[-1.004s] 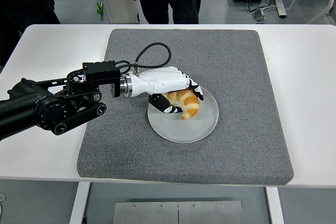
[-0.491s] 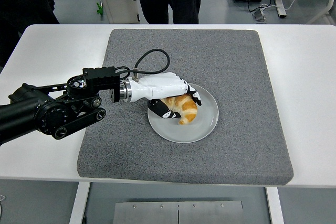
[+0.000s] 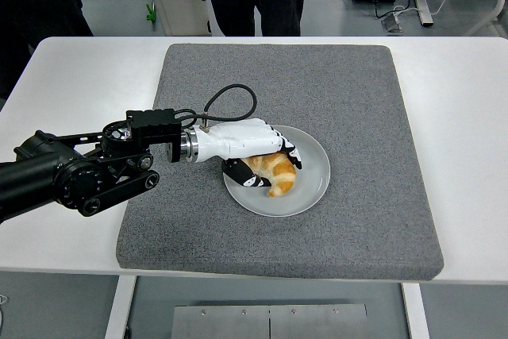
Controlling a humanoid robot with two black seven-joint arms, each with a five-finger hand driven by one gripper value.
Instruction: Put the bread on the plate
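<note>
Black left arm (image 3: 71, 176), built of rounded matte housings with small round bolt heads and a boxy black wrist block behind a silver ring. White-shelled left hand (image 3: 246, 148) with black-and-white fingers (image 3: 287, 149). Thick black cable (image 3: 230, 94) looping up from the wrist.

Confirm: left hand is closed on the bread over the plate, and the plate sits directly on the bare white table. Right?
Not quite. In the head view the plate sits on the grey mat that covers the white table, not on the bare tabletop. The rest holds: the left hand is closed on the bread over the plate.
</note>
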